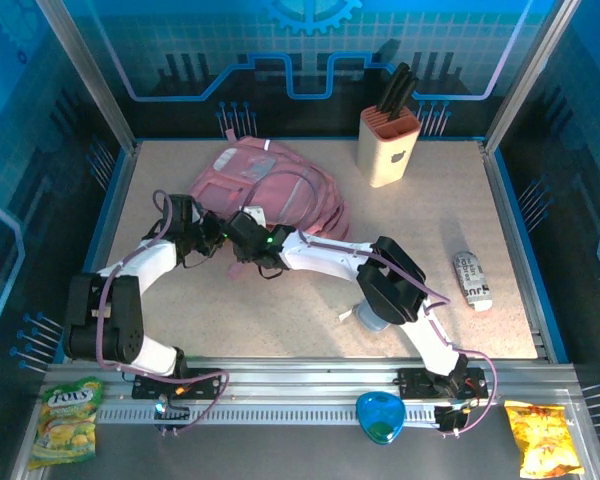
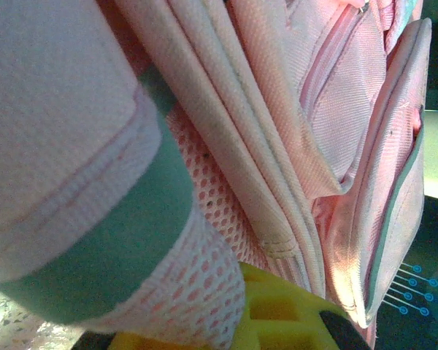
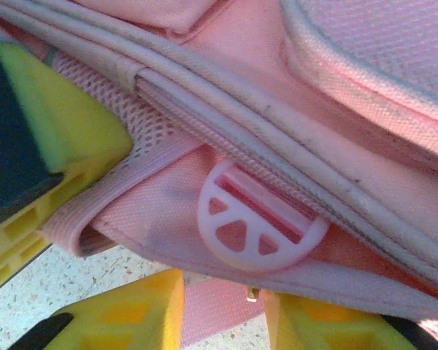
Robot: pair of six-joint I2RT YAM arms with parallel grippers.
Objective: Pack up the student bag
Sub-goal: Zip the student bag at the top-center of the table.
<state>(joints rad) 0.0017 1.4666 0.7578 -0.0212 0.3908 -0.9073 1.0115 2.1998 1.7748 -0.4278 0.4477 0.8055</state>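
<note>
Lying on the far middle of the table (image 1: 280, 330), the pink bag (image 1: 270, 185) has both arms reaching in to its near edge, their 2 claws almost side by side there.

The left claw (image 1: 220, 235) is clenched on the bag. Its wrist view shows a pink mesh strap (image 2: 204, 292) with a teal band running down onto its yellow finger (image 2: 277, 310). Behind the strap are the bag's folded seams and a pocket edged in teal.

The right claw (image 3: 223, 310) stands partly apart, with a strip of pink webbing (image 3: 212, 313) between its 2 yellow fingers (image 3: 131, 310). I cannot tell whether they squeeze it or merely sit on either side of it. Just beyond them a round pink buckle (image 3: 259, 222) rests on the fabric, below a thick piped seam. Bare speckled tabletop shows at the near left of that view.

A knife block (image 1: 388, 145) stands upright at the far right, well apart from the bag. A white rolled packet (image 1: 472, 280) lies near the right edge. On the near rail sit 3 more things: a green snack bag (image 1: 68, 418) at the left, a yellow snack bag (image 1: 545, 438) at the right, and a teal rounded piece (image 1: 380, 417) between them, beside the right arm's base.
</note>
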